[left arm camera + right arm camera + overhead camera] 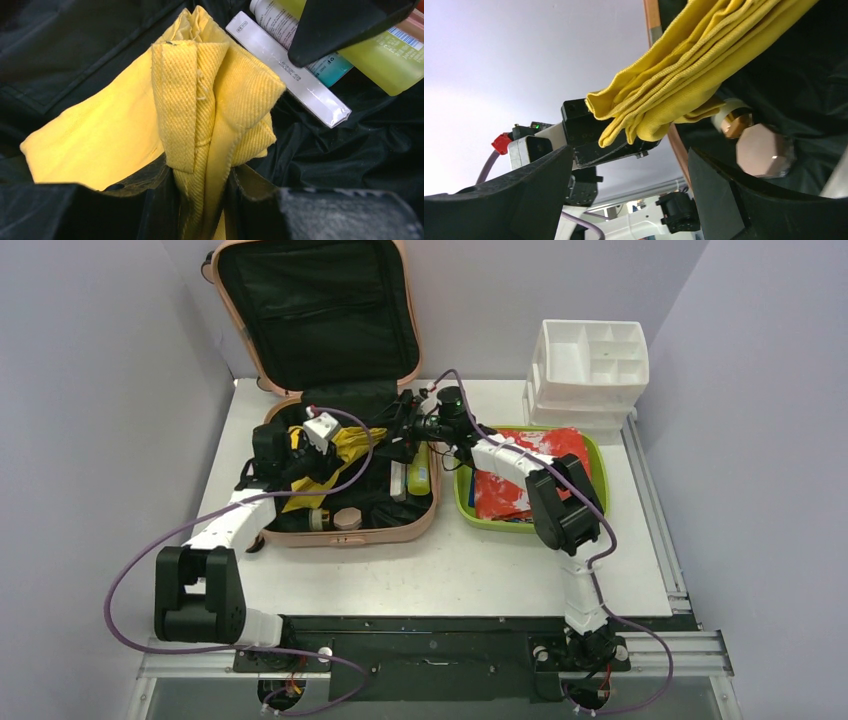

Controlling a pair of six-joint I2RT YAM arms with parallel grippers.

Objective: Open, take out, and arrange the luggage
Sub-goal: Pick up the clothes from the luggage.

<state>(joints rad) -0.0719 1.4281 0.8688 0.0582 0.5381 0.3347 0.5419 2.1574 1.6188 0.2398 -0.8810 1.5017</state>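
One yellow cloth (200,100) hangs above open luggage (350,532), pinched by left gripper (202,200) for taking out; right gripper (629,155) spread, empty, likely to support.

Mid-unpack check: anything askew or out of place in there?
Only the yellow cloth: it hangs bunched and twisted from the left gripper, its tail trailing in the luggage. Nothing looks spilled or damaged.

My bench (450,570) carries the open luggage (350,536), a green tray (497,525) just right of it, and a white organizer (585,400) farther back-right.
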